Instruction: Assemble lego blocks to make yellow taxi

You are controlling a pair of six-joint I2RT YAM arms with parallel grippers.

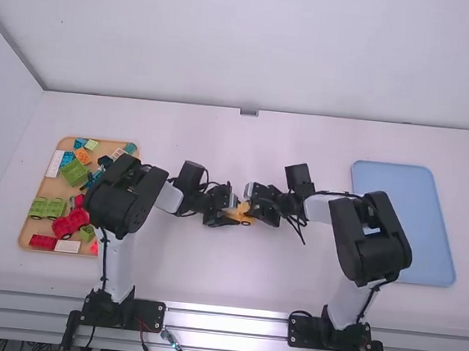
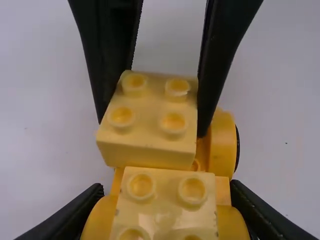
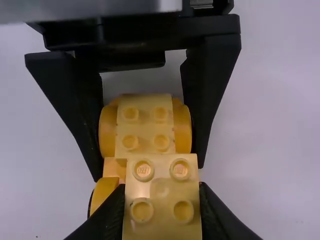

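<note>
Around the middle of the table, my left gripper (image 1: 225, 212) and my right gripper (image 1: 258, 205) meet at the orange-yellow wheeled base (image 1: 239, 214). The left wrist view shows my left gripper (image 2: 167, 210) shut on one end of the wheeled base (image 2: 223, 145), which carries a light yellow block (image 2: 165, 202). In the right wrist view, my right gripper (image 3: 162, 210) is shut on a second light yellow block (image 3: 162, 192), held over the base's other end and slightly askew to it. Whether that block touches the base cannot be told.
A wooden tray (image 1: 25, 235) at the left holds several coloured blocks: green, red, blue, white and orange. At the right lies a light blue tray (image 1: 431, 234). Both arms' links stand between the trays and the table's middle.
</note>
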